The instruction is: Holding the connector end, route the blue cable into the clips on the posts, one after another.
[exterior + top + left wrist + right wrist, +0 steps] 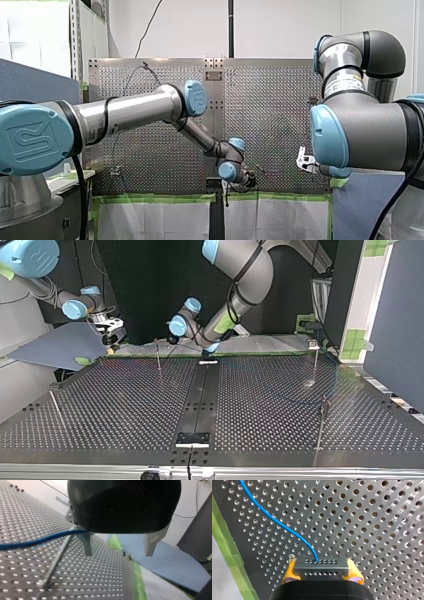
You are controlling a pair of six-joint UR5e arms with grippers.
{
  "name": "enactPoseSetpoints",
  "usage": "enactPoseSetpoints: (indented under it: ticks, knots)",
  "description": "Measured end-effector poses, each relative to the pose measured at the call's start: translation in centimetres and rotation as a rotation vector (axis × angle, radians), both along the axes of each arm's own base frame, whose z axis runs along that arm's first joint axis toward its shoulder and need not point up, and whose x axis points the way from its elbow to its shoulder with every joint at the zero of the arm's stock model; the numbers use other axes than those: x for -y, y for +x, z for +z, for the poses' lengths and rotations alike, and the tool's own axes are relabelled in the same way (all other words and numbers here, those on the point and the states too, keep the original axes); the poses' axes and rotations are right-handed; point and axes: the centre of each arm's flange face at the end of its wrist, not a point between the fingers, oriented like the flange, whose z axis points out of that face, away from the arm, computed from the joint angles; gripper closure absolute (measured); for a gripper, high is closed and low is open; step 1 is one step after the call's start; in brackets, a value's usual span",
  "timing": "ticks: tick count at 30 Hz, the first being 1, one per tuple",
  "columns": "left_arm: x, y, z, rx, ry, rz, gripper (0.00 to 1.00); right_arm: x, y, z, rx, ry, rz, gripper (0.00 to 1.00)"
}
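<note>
Our right end effector [322, 574] clamps the grey connector [322, 565] between yellow pads [288, 573]; the blue cable [284, 526] curves from it across the counter [374, 530]. Our left end effector [118, 554] gapes empty, the cable running beside one finger [86, 543] and a post [56, 560].

Left gripper [118, 554] spread wide; right gripper [322, 566] clamped tight

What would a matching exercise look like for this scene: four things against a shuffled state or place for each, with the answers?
Things
1. connector
2. left gripper
3. green tape
4. blue cable

States or places
A. fingers open
B. lines the edge of the perforated table
C. clamped in the right gripper
D. leaves the connector and curves over the table

Pairs: 1-C, 2-A, 3-B, 4-D
</note>
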Motion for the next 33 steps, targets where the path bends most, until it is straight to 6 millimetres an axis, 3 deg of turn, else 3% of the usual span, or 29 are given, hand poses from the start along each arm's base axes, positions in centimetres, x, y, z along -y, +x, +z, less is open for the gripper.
enactPoseSetpoints:
  ticks: [8,11,33]
  knots:
    - [1.0,0.6,4.8,0.040,-0.029,-0.007,0.00,0.0,0.0,0.0,0.000,0.001,0.001,1.00]
    - [1.6,0.1,5.5,0.041,-0.030,-0.029,0.00,0.0,0.0,0.0,0.000,0.001,0.001,1.00]
    - [1.4,-1.7,5.0,0.030,0.102,-0.076,0.00,0.0,-0.1,-0.1,0.004,0.003,0.000,1.00]
